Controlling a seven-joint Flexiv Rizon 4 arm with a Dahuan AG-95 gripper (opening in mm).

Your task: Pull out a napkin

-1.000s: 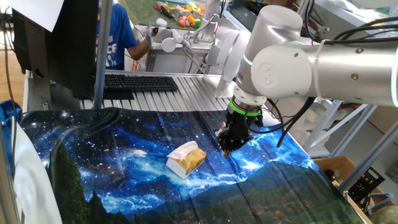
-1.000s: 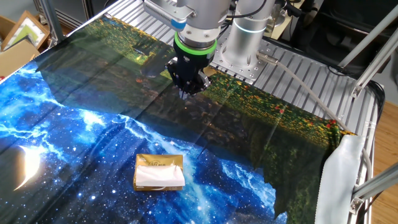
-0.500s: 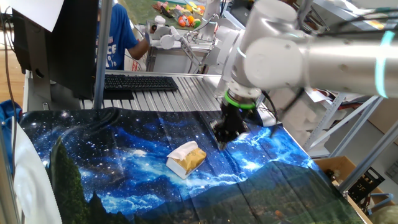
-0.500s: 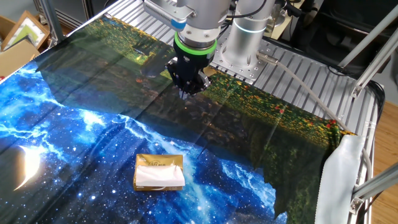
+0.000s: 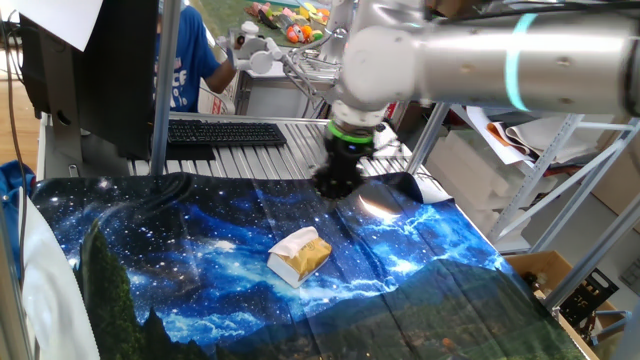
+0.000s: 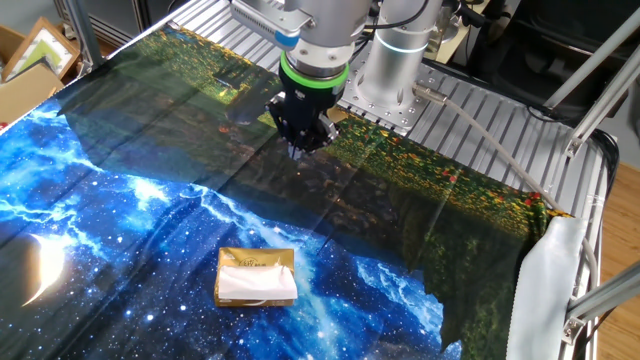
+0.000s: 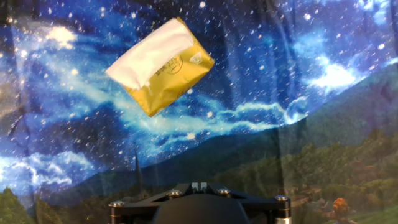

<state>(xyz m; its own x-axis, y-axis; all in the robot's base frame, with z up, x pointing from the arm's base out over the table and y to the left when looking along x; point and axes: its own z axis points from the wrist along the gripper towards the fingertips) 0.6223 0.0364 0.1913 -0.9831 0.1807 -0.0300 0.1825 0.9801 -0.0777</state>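
The yellow-brown tissue box (image 5: pixel 303 258) lies on the galaxy-print cloth (image 5: pixel 180 260). The white napkin (image 5: pixel 292 243) shows at its top opening. Box (image 6: pixel 256 268) and napkin (image 6: pixel 256 286) also show in the other fixed view, and in the hand view the box (image 7: pixel 171 71) lies tilted at the upper left with the napkin (image 7: pixel 142 57) along its edge. My gripper (image 5: pixel 331 188) hangs above the cloth, behind and to the right of the box, apart from it. It also shows in the other fixed view (image 6: pixel 298 150). Its fingertips (image 7: pixel 198 185) look closed together and hold nothing.
A keyboard (image 5: pixel 225 132) and a dark monitor (image 5: pixel 90 70) stand behind the cloth on the ribbed metal table, with a person in blue (image 5: pixel 188 60) beyond. The robot base (image 6: pixel 392 70) is at the far edge. A cardboard box (image 6: pixel 30 60) sits off the table.
In one fixed view the arm has swung left and back, carrying the gripper away from the box's right side. The other fixed view shows no change. The box has not moved.
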